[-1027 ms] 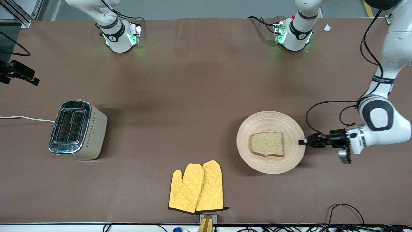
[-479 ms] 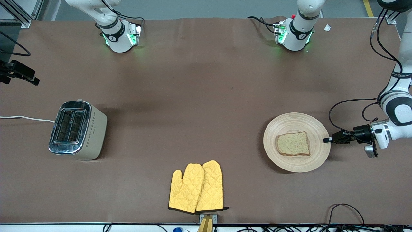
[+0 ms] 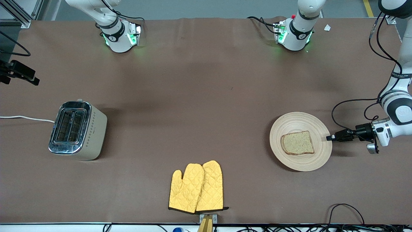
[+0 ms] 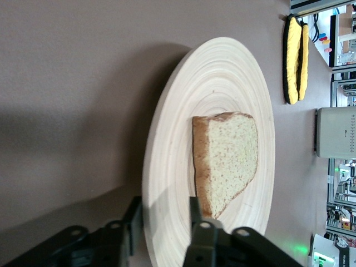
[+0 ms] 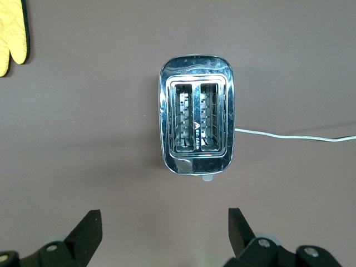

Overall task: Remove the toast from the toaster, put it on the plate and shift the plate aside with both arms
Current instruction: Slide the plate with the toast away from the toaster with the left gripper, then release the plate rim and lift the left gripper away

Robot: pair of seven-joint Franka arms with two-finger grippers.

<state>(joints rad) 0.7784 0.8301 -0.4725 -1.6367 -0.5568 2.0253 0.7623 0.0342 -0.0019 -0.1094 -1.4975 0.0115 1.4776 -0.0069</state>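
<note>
Letting go of the plate (image 3: 301,161) rim at the left arm's end of the counter (image 3: 199,96), the left claw (image 3: 329,138) sits just beside the toast (image 3: 297,142), while the right claw (image 5: 164,233) waits spread apart above the toaster (image 5: 196,114).

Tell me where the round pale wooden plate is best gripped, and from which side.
Grip the round pale wooden plate by its thin raised rim at the left arm's end of the table, coming in low and level. The left gripper already straddles that rim there, one finger above and one below. The tan toast slice sits mid-plate, away from that edge.

Even overhead light; soft shadows; glare on the toaster (image 5: 196,115); sharp focus.
</note>
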